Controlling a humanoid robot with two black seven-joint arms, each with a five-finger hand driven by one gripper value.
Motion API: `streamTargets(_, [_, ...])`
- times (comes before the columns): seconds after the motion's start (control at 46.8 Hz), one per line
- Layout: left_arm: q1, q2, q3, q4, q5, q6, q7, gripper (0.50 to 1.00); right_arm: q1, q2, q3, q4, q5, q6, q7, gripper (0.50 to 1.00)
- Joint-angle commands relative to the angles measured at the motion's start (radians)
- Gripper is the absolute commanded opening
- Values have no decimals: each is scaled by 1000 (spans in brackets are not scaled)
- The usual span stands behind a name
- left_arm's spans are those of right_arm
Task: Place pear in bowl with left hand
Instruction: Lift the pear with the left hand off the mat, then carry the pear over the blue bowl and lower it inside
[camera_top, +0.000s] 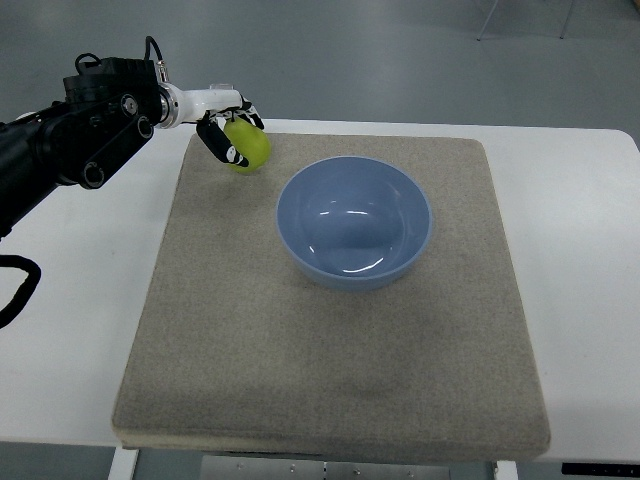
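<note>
A yellow-green pear (248, 147) is held in my left hand (232, 133) near the mat's far left corner, black-tipped fingers curled around it. The black left arm comes in from the upper left edge. A light blue bowl (354, 222) sits empty on the mat, to the right of the pear and a little nearer. I cannot tell whether the pear rests on the mat or hangs just above it. The right arm is out of sight.
A grey-beige mat (330, 350) covers most of the white table (580, 260). A black cable (18, 290) loops at the left edge. Grey floor lies beyond the table's far edge.
</note>
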Motion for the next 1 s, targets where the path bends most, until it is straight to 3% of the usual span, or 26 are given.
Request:
streamTargets(0.0, [-7,0,0,-3,-1,-2,0,500,0,0,0,0,0,0,0,924])
streamTargets(0.449, [-75,109,-2,-131,-13,-35,0,500,1,0,0,0,0,0,0,926])
streamTargets(0.726, [-139,170,0,-310,-218,-192,0,500,0,0,0,0,0,0,0,924])
streamTargets(0.983, [-138,172,15,-503,-212,-197,1,500,0,0,0,0,0,0,0,924])
